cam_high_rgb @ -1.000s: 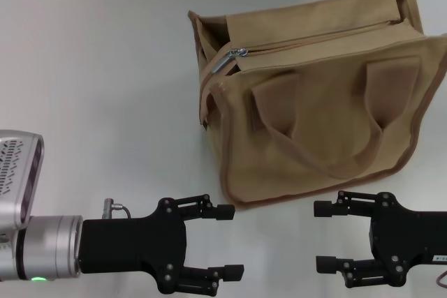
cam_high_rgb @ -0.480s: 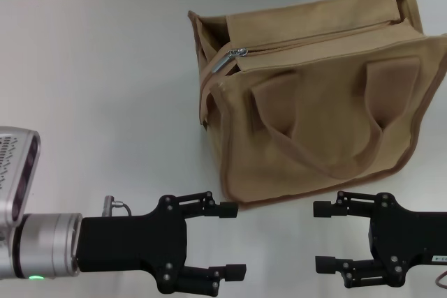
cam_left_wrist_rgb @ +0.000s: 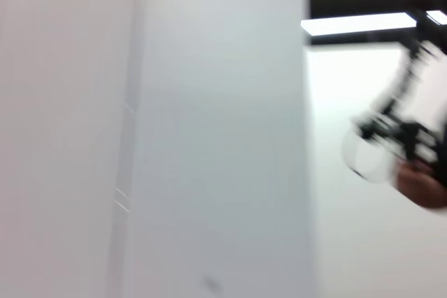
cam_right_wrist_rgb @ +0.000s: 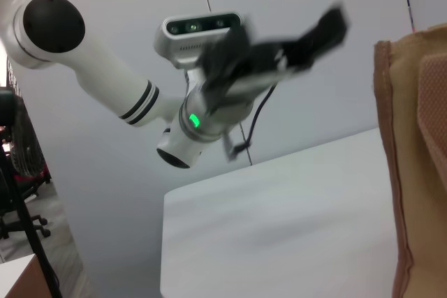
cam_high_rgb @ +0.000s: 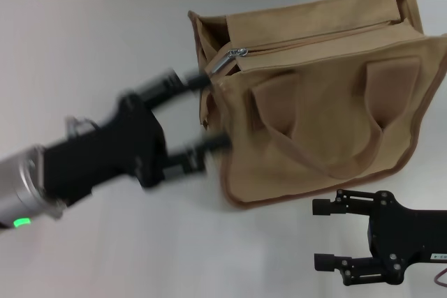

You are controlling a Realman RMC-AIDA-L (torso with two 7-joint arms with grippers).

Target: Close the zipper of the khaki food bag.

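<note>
The khaki food bag (cam_high_rgb: 328, 102) stands upright at the right of the white table, its handles lying against the front. The zipper (cam_high_rgb: 314, 38) runs along the top panel, with the silver slider (cam_high_rgb: 223, 61) at the bag's left end. My left gripper (cam_high_rgb: 211, 111) is open and motion-blurred at the bag's left end, one finger near the slider and the other low by the side edge. It also shows in the right wrist view (cam_right_wrist_rgb: 314, 36). My right gripper (cam_high_rgb: 321, 235) is open and empty in front of the bag, near the table's front edge.
The white table (cam_high_rgb: 105, 47) extends to the left of and behind the bag. The right wrist view shows the bag's edge (cam_right_wrist_rgb: 412, 158) and my left arm (cam_right_wrist_rgb: 202, 102) over the table. The left wrist view shows a blurred wall and ceiling, with some blurred equipment at the right edge.
My left gripper has swung up and forward from the table's front edge to the bag's left end, staying open. The right gripper and the bag have not moved.
</note>
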